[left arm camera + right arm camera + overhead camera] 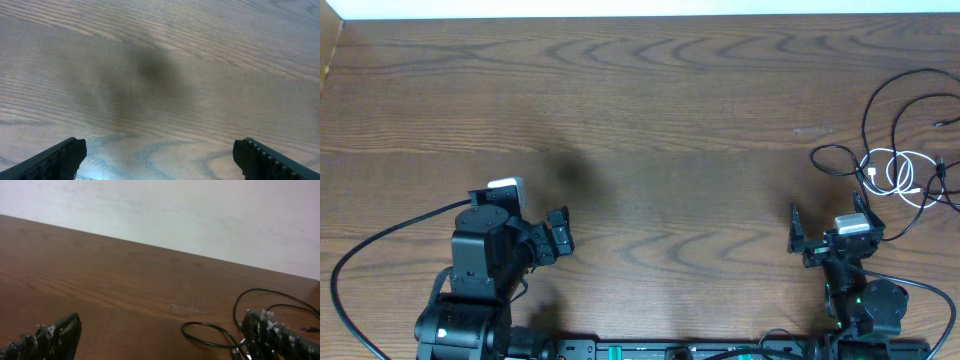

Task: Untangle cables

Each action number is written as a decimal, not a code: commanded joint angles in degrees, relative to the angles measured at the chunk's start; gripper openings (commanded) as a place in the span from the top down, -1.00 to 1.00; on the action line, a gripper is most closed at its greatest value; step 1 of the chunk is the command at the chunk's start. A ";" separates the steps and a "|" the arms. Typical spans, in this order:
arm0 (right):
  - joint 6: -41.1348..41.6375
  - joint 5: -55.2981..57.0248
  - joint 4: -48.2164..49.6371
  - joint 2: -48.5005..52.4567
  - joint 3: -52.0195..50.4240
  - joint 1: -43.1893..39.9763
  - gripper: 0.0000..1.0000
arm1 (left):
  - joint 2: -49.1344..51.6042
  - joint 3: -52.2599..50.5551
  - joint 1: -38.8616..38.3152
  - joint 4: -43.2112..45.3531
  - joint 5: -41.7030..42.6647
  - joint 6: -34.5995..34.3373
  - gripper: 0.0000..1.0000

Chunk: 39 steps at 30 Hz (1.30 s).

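Right end effector gapes near thin, looped cables.

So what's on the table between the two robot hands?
Nothing but bare wooden table. The overhead view shows it: the stretch from the left gripper to the right gripper is bare, and the cables lie past the right one.

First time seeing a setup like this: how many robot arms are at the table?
2. The left arm is at the near-left of the table; the right arm is at the near-right, just below the tangled cables. None seems hidden.
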 commanded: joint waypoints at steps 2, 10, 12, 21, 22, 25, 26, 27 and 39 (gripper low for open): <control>0.59 0.46 -0.31 -0.39 -0.07 0.33 -0.99 | -1.01 0.00 0.20 0.04 -0.72 0.35 -0.99; 0.59 0.46 -0.31 -0.39 -0.07 0.33 -0.99 | -10.71 -7.28 3.78 3.37 -1.36 2.99 -0.98; 0.59 0.46 -0.31 -0.39 -0.07 0.33 -0.98 | -14.99 -11.41 4.81 6.64 -1.36 2.99 -0.98; 0.59 0.46 -0.31 -0.39 -0.07 0.33 -0.99 | -32.54 -30.36 9.22 25.99 0.74 2.97 -0.98; 0.59 0.46 -0.31 -0.39 -0.07 0.33 -0.98 | -34.10 -32.54 9.57 29.33 1.07 2.97 -0.98; 0.59 0.46 -0.31 -0.39 -0.07 0.33 -0.98 | -36.74 -37.68 10.14 38.66 1.25 2.97 -0.98; 0.59 0.44 -0.31 -0.39 -0.07 0.33 -0.98 | -36.65 -39.39 10.19 42.64 1.20 2.99 -0.98; 0.59 0.46 -0.31 -0.39 -0.07 0.33 -0.99 | -36.54 -41.00 10.21 46.14 1.20 2.99 -0.98; 0.59 0.46 -0.31 -0.39 -0.07 0.33 -0.99 | -36.50 -45.20 10.21 44.11 1.68 8.35 -0.98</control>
